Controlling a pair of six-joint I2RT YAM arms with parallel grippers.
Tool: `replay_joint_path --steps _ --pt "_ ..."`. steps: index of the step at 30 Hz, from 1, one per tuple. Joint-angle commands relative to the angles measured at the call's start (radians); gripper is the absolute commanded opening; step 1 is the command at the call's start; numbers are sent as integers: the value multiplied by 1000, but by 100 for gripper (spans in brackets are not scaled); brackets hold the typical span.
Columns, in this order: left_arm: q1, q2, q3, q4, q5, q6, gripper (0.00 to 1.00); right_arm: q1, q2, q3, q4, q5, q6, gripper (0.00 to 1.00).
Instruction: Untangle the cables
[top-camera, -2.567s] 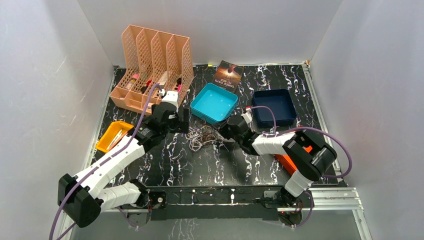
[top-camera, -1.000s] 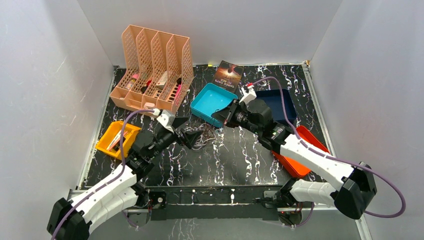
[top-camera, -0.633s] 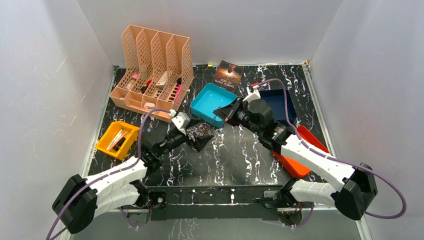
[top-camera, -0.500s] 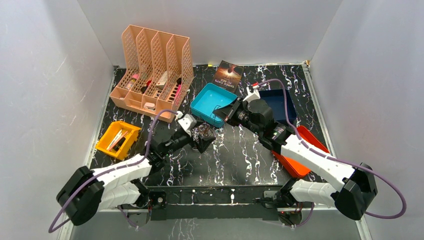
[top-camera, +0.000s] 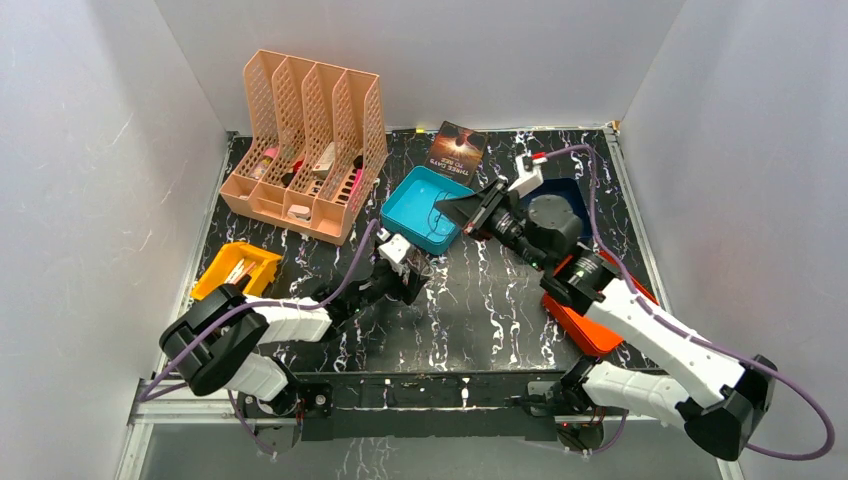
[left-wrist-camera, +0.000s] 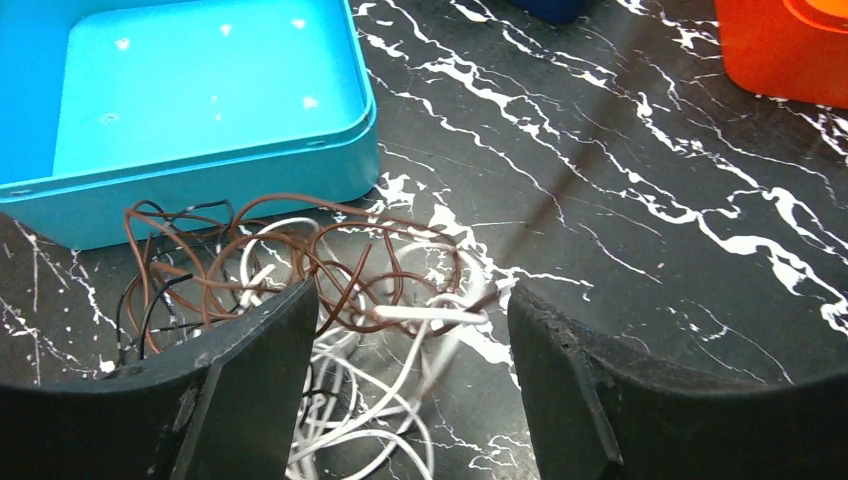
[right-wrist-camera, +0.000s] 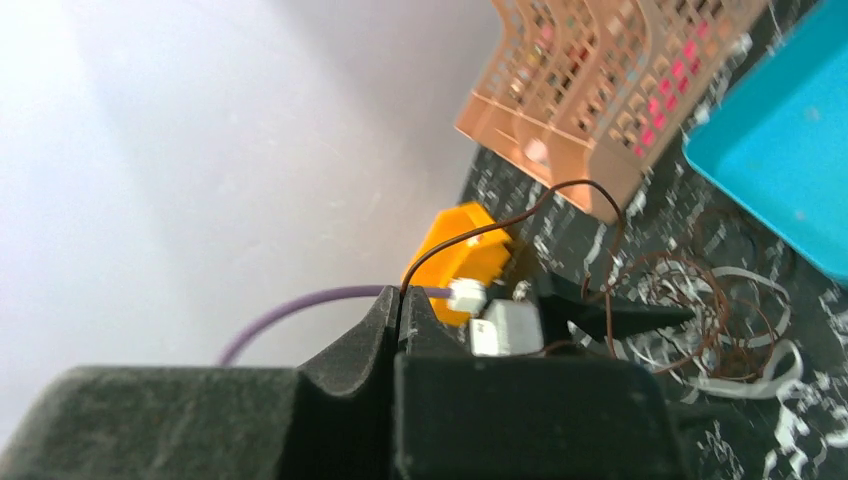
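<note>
White panels enclose a black marbled table (top-camera: 500, 320); every position below is referenced to the teal tray (top-camera: 418, 200) near its middle. Left of and behind the tray stands a peach file organiser (top-camera: 305, 150), close to the work zone. The right arm (top-camera: 650, 325) extends in from the tray's right, and the right gripper (top-camera: 445, 205) hangs raised over the tray's right part. The left arm (top-camera: 290, 320) lies low, with the left gripper (left-wrist-camera: 410, 330) just in front of the tray's near wall.

The cables (left-wrist-camera: 330, 290) lie as one loose heap of white and brown loops on the table, close against that near wall. The left jaws stand apart and straddle the heap's near edge, with white loops between them; nothing is clamped. This placement probably serves to pin the heap. The right jaws are closed on a single brown cable (right-wrist-camera: 480, 230), which arcs from the fingertips down to the heap in front of the tray. Holding that strand high probably tensions it for drawing free.
</note>
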Motion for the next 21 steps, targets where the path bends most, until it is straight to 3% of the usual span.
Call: replay_joint_path --steps 1,21 --pt "-6 17 -20 115 -62 -11 66 2 -72 114 32 41 -77 0" --pt "-5 125 -78 166 -143 -54 64 2 -193 417 -106 244 -459 0"
